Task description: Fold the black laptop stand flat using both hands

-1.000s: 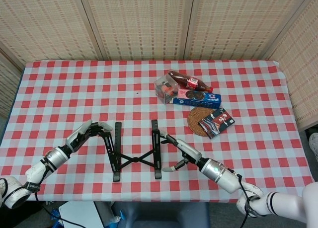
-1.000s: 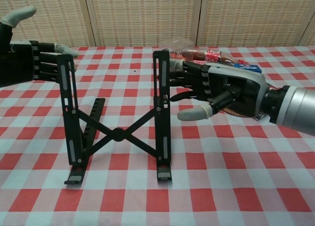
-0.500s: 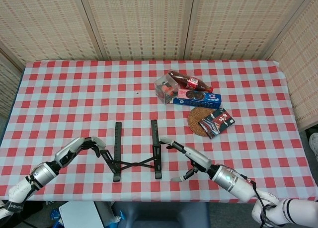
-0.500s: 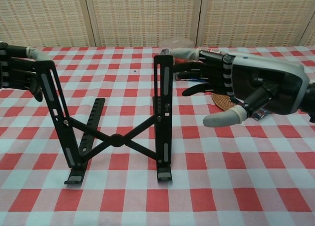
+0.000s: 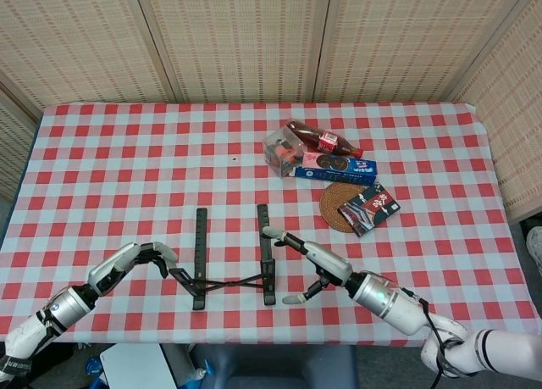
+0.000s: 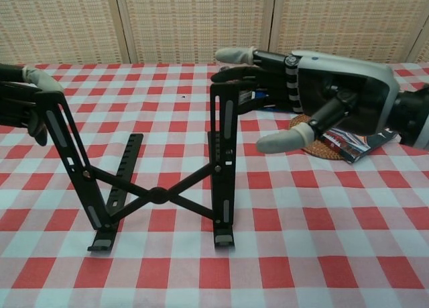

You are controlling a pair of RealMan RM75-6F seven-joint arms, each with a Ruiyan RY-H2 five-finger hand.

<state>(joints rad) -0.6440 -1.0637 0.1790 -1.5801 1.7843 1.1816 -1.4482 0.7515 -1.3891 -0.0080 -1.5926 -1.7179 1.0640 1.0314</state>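
The black laptop stand [image 5: 229,280] stands near the table's front edge with its crossed braces spread. In the chest view the stand [image 6: 159,195] has its left upright leaning outward to the left and its right upright nearly vertical. My left hand [image 5: 137,258] curls around the top of the left upright; in the chest view the left hand [image 6: 21,101] shows at the frame's left edge. My right hand [image 5: 324,266] is at the right upright; the right hand [image 6: 322,96] has its extended fingers behind that upright's top, thumb hanging apart and holding nothing.
Behind and to the right lie a cola bottle [image 5: 326,140], a clear plastic box [image 5: 279,149], a blue cookie box [image 5: 335,169] and a round woven coaster [image 5: 335,208] with a dark packet [image 5: 370,208] on it. The table's front edge [image 5: 254,342] runs just before the stand.
The left upright has been pulled outward and now leans further left, spreading the braces lower. My right hand has risen from beside the right upright to reach behind its top.
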